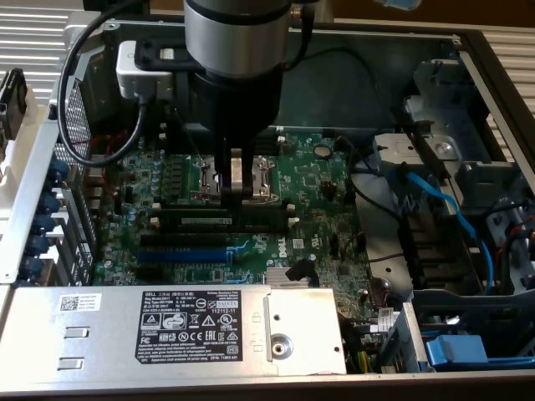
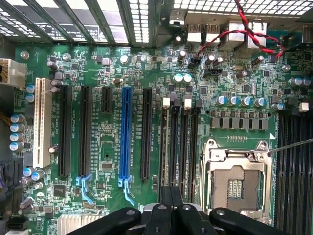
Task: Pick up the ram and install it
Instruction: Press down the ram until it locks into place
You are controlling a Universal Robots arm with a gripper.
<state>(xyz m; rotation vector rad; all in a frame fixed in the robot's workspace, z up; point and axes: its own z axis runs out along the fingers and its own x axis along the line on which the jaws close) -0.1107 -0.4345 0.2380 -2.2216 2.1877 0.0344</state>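
The ram (image 1: 219,220), a long dark-green stick with a white label, stands on edge in one of the black memory slots on the green motherboard (image 1: 318,184). My gripper (image 1: 236,200) hangs straight over the middle of the stick, its fingers shut together. Their tips sit at the ram's top edge; I cannot tell whether they touch it. In the wrist view the shut gripper (image 2: 171,193) is over the row of black memory slots (image 2: 185,142), whose white end clips (image 2: 166,102) show at the far end.
The metal CPU socket (image 2: 237,181) lies beside the memory slots. A long blue slot (image 1: 180,253) and black slots sit nearer the silver power supply (image 1: 167,330). Blue cables (image 1: 443,209) and drive bays are at the exterior view's right. Case walls ring the board.
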